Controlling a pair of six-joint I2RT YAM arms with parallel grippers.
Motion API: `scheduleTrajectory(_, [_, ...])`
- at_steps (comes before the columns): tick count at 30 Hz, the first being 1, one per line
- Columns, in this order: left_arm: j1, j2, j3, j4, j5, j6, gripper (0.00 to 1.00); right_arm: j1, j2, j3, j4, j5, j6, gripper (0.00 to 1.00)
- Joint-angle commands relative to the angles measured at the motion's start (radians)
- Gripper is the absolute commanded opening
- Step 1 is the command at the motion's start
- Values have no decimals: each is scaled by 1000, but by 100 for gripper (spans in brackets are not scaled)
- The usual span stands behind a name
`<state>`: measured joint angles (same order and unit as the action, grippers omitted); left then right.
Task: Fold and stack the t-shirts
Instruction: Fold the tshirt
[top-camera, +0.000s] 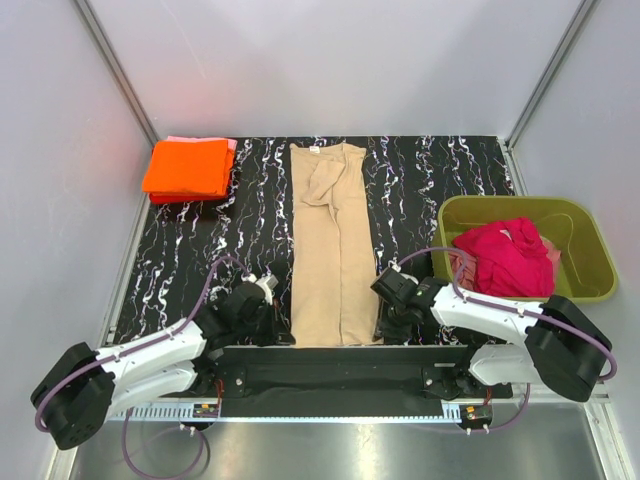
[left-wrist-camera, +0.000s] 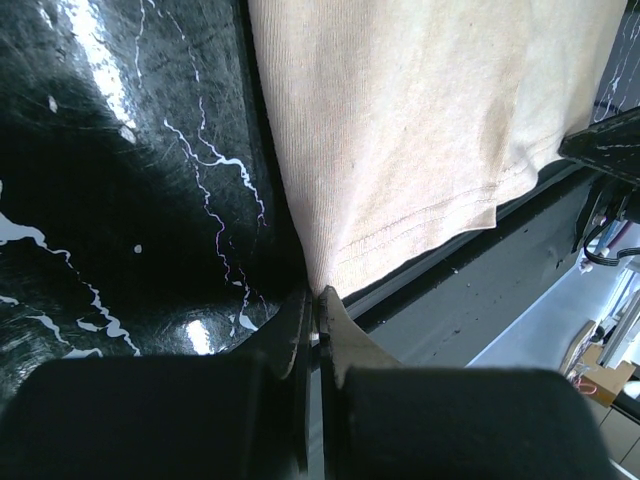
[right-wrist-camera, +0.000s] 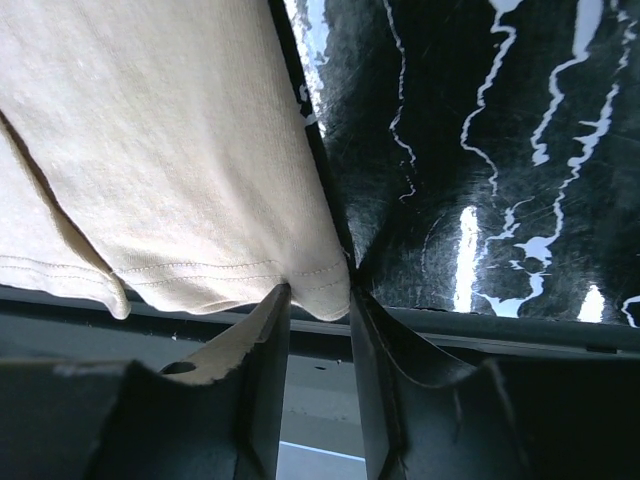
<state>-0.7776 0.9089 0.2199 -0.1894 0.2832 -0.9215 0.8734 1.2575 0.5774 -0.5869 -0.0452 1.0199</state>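
The tan-beige t-shirt (top-camera: 328, 250) lies folded into a long narrow strip down the middle of the black marbled table. My left gripper (top-camera: 283, 330) is at its near left corner. In the left wrist view the jaws (left-wrist-camera: 315, 300) are pinched together on that corner of the tan cloth (left-wrist-camera: 420, 130). My right gripper (top-camera: 383, 322) is at the near right corner. In the right wrist view it is open (right-wrist-camera: 318, 295), and the hemmed corner of the tan shirt (right-wrist-camera: 150, 150) sits between the fingertips. The orange t-shirt (top-camera: 188, 168) lies folded at the back left on the pale pink one (top-camera: 232, 146).
The magenta-red t-shirt (top-camera: 505, 258) lies crumpled in the olive-green tub (top-camera: 588, 238) at the right. The black rail of the table's near edge (top-camera: 330, 365) runs just on the near side of both grippers. White walls close in the table on three sides.
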Motion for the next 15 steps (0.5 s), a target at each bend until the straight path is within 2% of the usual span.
scheduleTrajectory(1, [-3,-19,-1,-25,-18,-5,0,27,14,-2,21,21,25,37])
scheduleTrajectory(4, [-3,-27,4,-41,-21,-4,0,32,11,1,13,31,26,36])
scheduleTrajectory(5, [-3,-30,6,-41,-21,-4,0,33,13,-1,9,34,25,32])
scheduleTrajectory(7, [-3,-31,6,-45,-22,-4,0,33,6,4,6,36,22,30])
scheduleTrajectory(11, [-3,-33,4,-54,-22,-4,0,39,-12,21,-42,39,26,40])
scheduleTrajectory(15, [-5,-34,6,-59,-22,-4,0,39,-62,30,-88,103,37,42])
